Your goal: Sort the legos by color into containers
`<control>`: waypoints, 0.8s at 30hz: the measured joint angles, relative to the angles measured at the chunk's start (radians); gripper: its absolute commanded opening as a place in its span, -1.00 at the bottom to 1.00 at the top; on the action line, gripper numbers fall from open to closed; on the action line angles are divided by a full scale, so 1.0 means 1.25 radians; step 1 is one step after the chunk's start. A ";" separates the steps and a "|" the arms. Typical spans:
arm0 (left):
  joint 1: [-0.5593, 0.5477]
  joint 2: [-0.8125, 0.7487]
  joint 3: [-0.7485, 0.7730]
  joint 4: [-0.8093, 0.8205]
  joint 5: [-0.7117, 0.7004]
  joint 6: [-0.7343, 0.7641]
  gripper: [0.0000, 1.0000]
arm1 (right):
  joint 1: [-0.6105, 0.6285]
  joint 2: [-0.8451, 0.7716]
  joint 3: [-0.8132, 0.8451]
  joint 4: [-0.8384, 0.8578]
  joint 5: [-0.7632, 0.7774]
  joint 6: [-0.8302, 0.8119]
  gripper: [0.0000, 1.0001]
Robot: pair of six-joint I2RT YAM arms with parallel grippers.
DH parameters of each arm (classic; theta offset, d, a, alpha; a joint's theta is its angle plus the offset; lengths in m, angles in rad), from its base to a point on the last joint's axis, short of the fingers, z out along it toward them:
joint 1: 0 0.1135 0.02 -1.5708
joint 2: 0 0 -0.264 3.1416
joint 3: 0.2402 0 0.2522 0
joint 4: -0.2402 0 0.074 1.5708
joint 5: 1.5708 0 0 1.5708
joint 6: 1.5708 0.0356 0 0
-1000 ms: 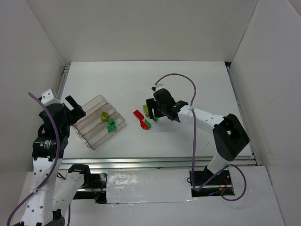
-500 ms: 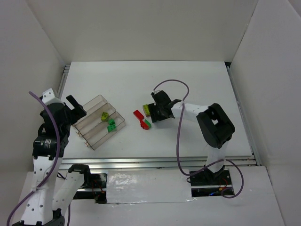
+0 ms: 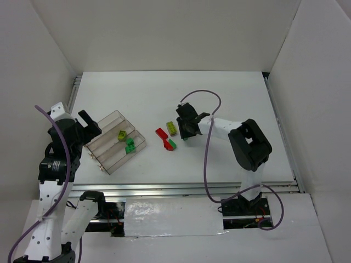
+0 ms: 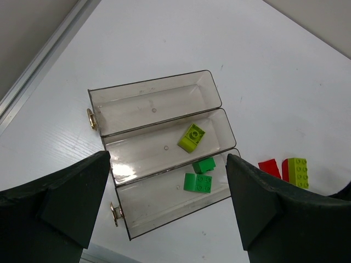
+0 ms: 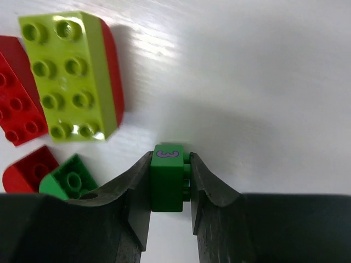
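Progress of the sort: partial. In the left wrist view the containers [image 4: 155, 96] fill the centre left as three clear troughs. The upper trough is bare, the middle one holds one yellow-green brick [image 4: 191, 137], and the lower one holds two bright green bricks [image 4: 198, 182].

The other legos lie loose on the table [image 3: 230, 98]. In the right wrist view a long yellow-green brick [image 5: 68, 76] sits upper left with a red piece [image 5: 112, 71] beneath it. A red brick [image 5: 16, 104] lies at the left edge, and a small red piece [image 5: 27, 170] and a green piece [image 5: 68, 178] touch at lower left. No red is sorted yet.

The right gripper [image 5: 170, 160] is clamped on a small green brick [image 5: 167, 189] at bottom centre, both fingers pressing its sides; whether it is lifted cannot be told. The left gripper [image 4: 170, 208] is spread wide above the troughs and holds nothing.
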 measured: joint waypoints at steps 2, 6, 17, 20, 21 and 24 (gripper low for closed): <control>0.000 0.000 0.000 0.000 0.002 0.000 0.99 | 0.005 -0.049 -0.017 -0.029 0.029 0.035 -0.62; 0.003 0.001 0.000 0.002 0.005 0.000 0.99 | 0.061 -0.208 -0.042 -0.033 0.017 0.079 -0.60; 0.014 -0.001 0.000 0.002 0.001 -0.002 0.99 | 0.284 0.041 0.318 0.057 -0.119 0.112 -0.47; 0.014 -0.006 0.000 0.002 0.001 -0.002 0.99 | 0.294 0.144 0.414 0.028 -0.119 0.114 -0.11; 0.014 -0.008 0.000 0.002 0.001 -0.002 0.99 | 0.295 0.164 0.431 0.017 -0.118 0.115 0.05; 0.014 -0.011 0.000 0.002 0.002 -0.002 0.99 | 0.293 0.207 0.469 -0.018 -0.117 0.117 0.36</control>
